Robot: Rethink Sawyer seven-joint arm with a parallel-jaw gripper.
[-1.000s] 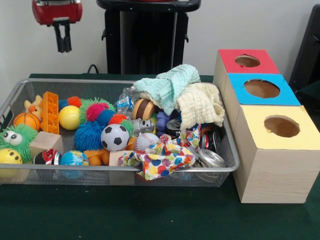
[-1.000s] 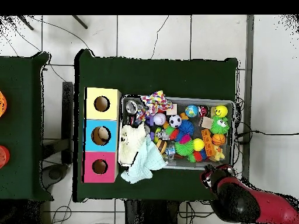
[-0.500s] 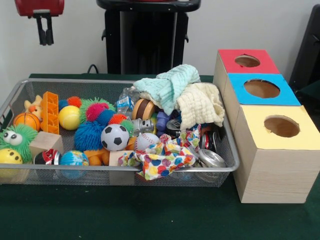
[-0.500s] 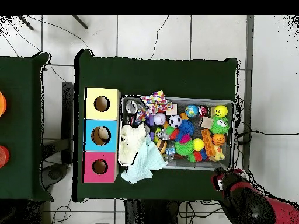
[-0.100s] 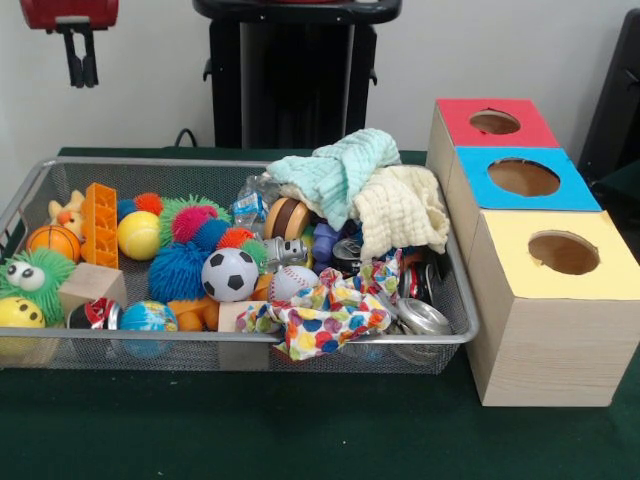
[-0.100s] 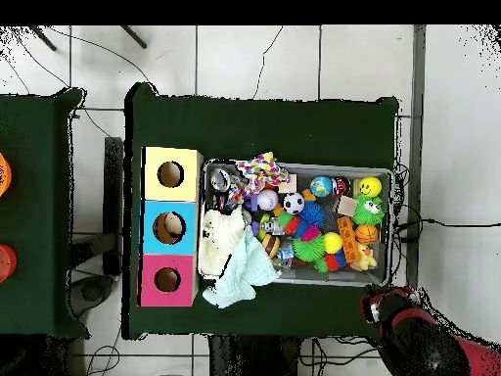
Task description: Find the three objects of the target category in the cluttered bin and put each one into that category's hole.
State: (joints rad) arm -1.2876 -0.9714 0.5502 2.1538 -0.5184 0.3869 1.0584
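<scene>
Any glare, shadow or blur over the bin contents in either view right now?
Front view: even light, no glare; the soccer ball and the cloths read crisply, with only soft shadow under the bin. Overhead view: the toys are small and merge together, and the box holes are dark inside. The gripper is sharp in the front view.

A second dark green table (image 6: 34,211) stands apart, bearing orange objects (image 6: 5,262).

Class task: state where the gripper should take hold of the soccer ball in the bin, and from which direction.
Probably from straight above, closing across the widest part of the soccer ball: it is round, and its top sits exposed among the toys.
</scene>
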